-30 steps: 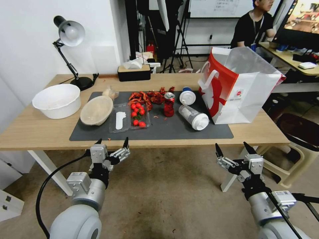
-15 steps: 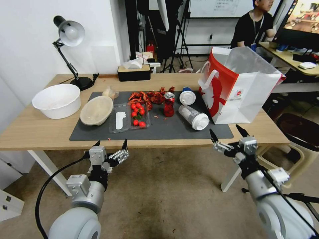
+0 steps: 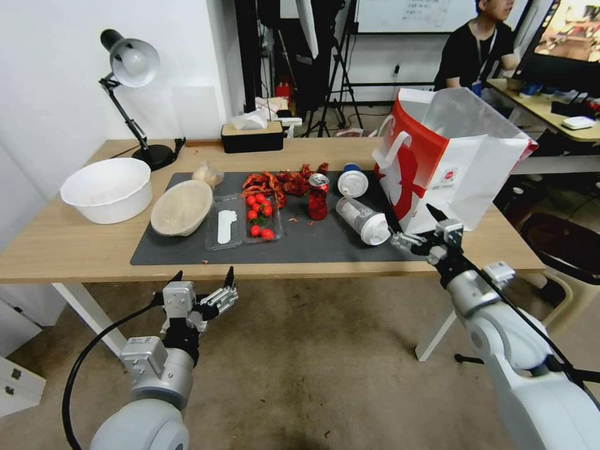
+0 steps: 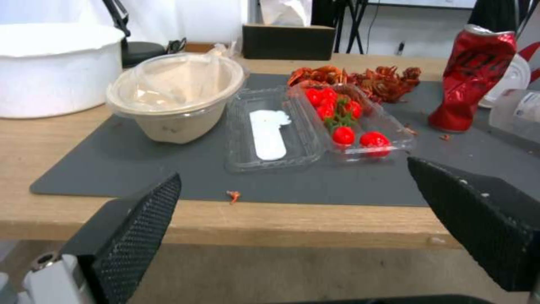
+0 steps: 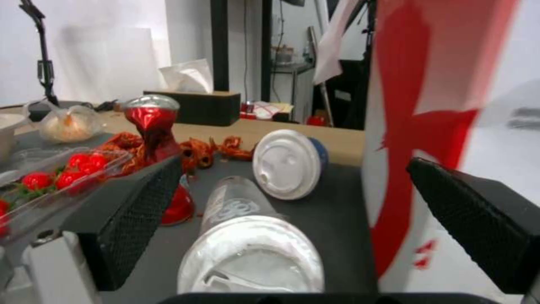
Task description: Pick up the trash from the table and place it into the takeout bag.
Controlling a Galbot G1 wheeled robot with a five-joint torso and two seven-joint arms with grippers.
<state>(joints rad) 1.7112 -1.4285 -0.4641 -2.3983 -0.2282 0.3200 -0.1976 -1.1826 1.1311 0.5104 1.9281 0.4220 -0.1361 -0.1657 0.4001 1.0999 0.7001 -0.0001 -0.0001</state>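
Spreading wide, the fingers of our right gripper (image 3: 415,230) hold nothing and sit at right of centre in the head view, over the near right corner of the dark grey mat (image 3: 187,253), just beside the white lid of the near plastic cup (image 3: 365,220) lying on its side. In the right wrist view that cup (image 5: 247,245) lies between the two black pads (image 5: 132,219), lid toward us, with the second lidded cup (image 5: 290,169) beyond it and the dented red can (image 5: 152,126) off to one side. The takeout bag (image 3: 462,169) stands upright at upper right of the head view, on the right end of the table (image 3: 62,250), touching the mat's far right edge. Our left gripper (image 3: 200,284), likewise wide open and empty, hangs at lower left below the table's front edge. Catalogued on the mat, left to right: beige bowl (image 3: 181,207), small wrinkly bundle (image 3: 208,174) behind it, clear box of tomatoes (image 3: 259,215), red scraps (image 3: 281,183). Off the mat at left: large white bowl (image 3: 107,189), desk lamp (image 3: 132,69).
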